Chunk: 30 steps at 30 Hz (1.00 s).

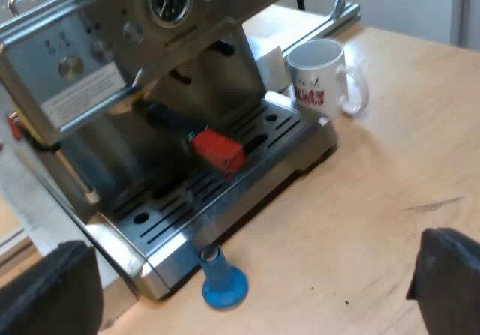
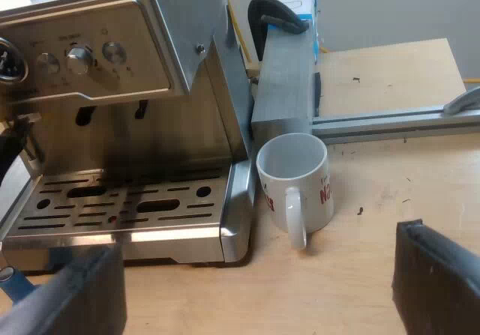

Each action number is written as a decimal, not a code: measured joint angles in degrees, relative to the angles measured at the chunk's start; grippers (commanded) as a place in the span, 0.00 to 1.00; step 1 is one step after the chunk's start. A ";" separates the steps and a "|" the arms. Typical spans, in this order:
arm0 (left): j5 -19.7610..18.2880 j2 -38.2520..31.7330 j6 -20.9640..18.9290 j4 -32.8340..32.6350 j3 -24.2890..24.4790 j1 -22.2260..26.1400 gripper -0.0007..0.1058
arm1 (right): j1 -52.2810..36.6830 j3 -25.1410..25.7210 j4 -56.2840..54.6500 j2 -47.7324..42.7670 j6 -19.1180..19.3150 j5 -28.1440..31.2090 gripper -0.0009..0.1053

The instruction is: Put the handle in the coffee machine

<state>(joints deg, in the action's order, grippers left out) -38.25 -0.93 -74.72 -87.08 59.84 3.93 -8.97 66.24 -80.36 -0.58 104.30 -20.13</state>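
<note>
Since the handle (image 1: 166, 118) sits under the brew head of the espresso machine (image 1: 97, 58), with its red end (image 1: 219, 149) out over the drip tray (image 1: 281, 118) and pointing toward about four o'clock, what seems left is the locking turn. I cannot tell whether it is seated fully. The left gripper (image 1: 251, 309) and right gripper (image 2: 255, 290) both have their jaws wide apart, holding nothing. I would close the left jaws across the dark grip just behind the red end. Then keep it level, press upward and swing until it is firm. Steer clear of the blue tamper (image 1: 223, 279) on the worktop (image 1: 390, 170) at the tray's front, and of the mug (image 1: 319, 76) beside the machine.
</note>
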 measured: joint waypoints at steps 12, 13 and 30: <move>4.79 0.00 -4.55 0.37 -1.44 0.00 0.80 | 0.00 -0.03 1.60 0.00 1.33 -0.05 0.71; 4.79 0.00 -5.27 0.88 -1.72 0.00 0.80 | 0.00 -0.03 2.03 0.00 1.53 -0.05 0.71; 26.71 0.11 -19.93 22.20 -16.71 0.00 0.80 | 0.00 -13.02 14.10 0.14 1.55 -0.14 0.71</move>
<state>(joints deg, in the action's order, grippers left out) -11.54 -0.82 -94.65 -64.87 43.13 3.93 -8.97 53.22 -66.26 -0.44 105.84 -20.27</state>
